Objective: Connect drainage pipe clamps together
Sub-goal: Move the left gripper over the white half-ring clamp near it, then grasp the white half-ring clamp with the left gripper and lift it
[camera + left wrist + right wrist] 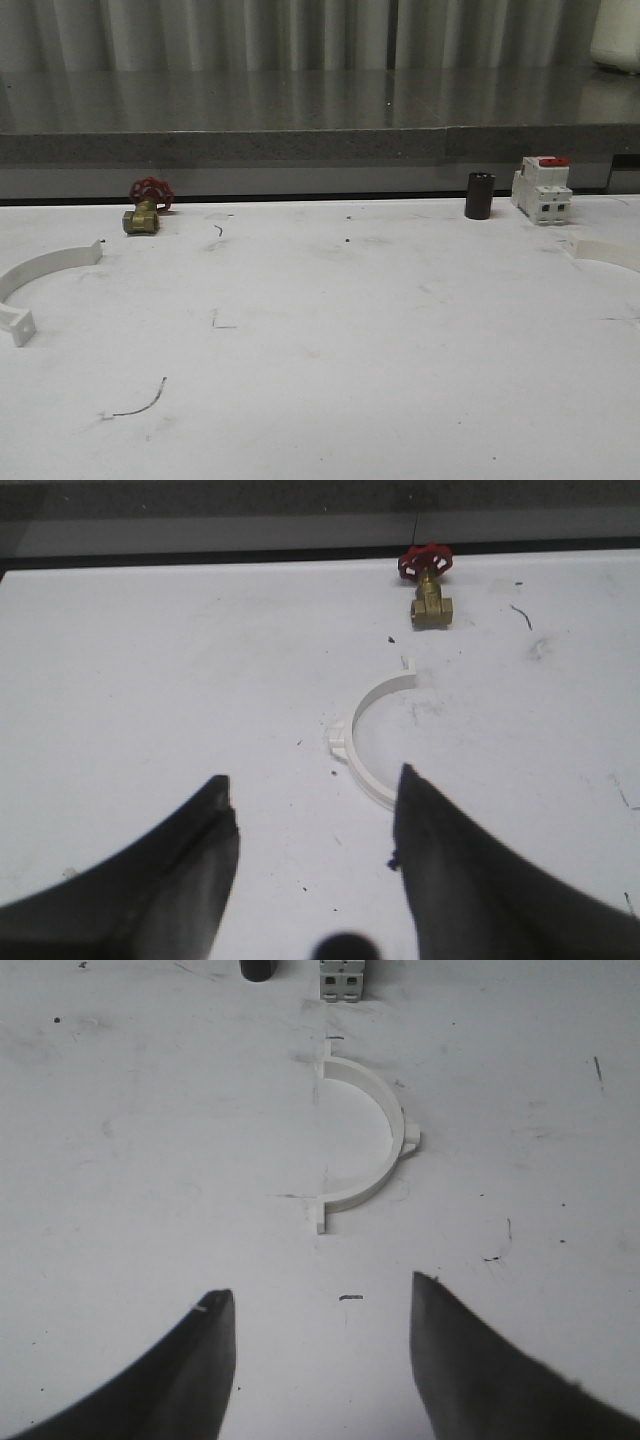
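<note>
Hovering with fingers apart, the left hand [312, 850] faces one half-ring [372, 742] lying flat near the valve [428, 585] (hollow side away from its tab). Likewise parted, the right hand [322, 1355] faces the other half-ring [365, 1145] on the table [330, 340].

A scuffed white table [330, 340] meets a grey ledge [300, 145] below pale curtains [250, 35].

I see a white table [330, 330] marked with dark scuffs. Both half-ring clamps are off-white, one at mid-left [40, 278], one at the right edge [607, 253]. At upper left, the valve [146, 207] is brass with a red handwheel. At upper right, a dark brown cylinder [480, 195] and a white breaker [541, 188] topped red.
</note>
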`<state>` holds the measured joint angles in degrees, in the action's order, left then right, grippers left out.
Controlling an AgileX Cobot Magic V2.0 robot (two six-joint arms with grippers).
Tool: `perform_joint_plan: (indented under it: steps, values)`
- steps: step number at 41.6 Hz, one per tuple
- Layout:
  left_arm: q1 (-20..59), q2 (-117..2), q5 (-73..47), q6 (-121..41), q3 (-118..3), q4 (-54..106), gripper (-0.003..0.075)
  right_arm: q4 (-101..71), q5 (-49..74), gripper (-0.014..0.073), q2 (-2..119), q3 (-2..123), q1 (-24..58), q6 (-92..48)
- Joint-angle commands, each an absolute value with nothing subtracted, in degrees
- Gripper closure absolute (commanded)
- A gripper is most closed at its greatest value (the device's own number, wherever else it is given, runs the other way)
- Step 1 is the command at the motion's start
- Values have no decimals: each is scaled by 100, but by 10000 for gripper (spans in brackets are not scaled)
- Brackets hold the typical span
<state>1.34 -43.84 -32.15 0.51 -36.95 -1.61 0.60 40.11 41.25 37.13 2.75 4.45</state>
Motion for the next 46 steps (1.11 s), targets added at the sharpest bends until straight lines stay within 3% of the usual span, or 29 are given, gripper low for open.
perform_joint_plan:
  steps: [1, 28, 46]
  values:
    - [137, -4742, -2771, 76, -4015, 30, 271, 143, 3720, 148, 4127, 3899, 249, 401]
    - [156, -8517, -3285, 76, -6136, 92, 283, 143, 3720, 148, 4127, 3899, 249, 401]
    - [156, -10090, -3310, 76, -6706, 114, 283, 143, 3720, 148, 4127, 3899, 249, 401]
